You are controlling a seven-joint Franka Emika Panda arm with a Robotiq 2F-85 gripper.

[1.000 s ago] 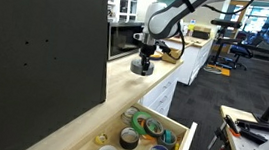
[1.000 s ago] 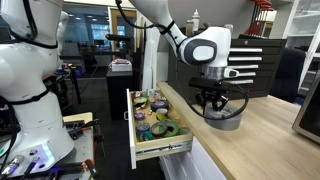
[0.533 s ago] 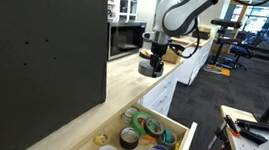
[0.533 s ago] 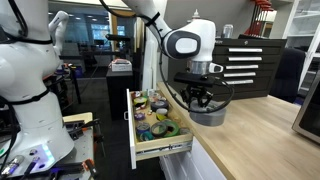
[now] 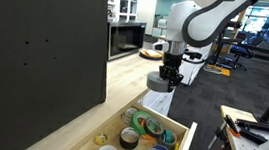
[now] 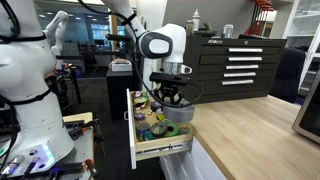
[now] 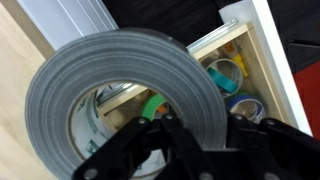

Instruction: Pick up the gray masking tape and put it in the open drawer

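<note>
My gripper (image 5: 165, 76) is shut on the gray masking tape (image 5: 160, 83), a wide gray roll, and holds it in the air over the counter edge, above the open drawer (image 5: 183, 140). In an exterior view the tape (image 6: 176, 112) hangs under the gripper (image 6: 170, 98) over the pale-wood drawer (image 6: 163, 150) with coloured rolls. In the wrist view the gray tape (image 7: 120, 70) fills the frame, one wall pinched in the gripper (image 7: 200, 130), with the drawer (image 7: 262, 60) below it.
A large dark panel (image 5: 36, 55) stands on the wooden counter (image 5: 112, 93). A black tool chest (image 6: 235, 65) stands at the back. My own white base (image 6: 25, 80) is beside the drawer. A microwave (image 5: 126, 39) sits at the counter's far end.
The gripper has carried the gray tape over the counter top toward the open drawer; it now hangs over the counter edge by the drawer.
</note>
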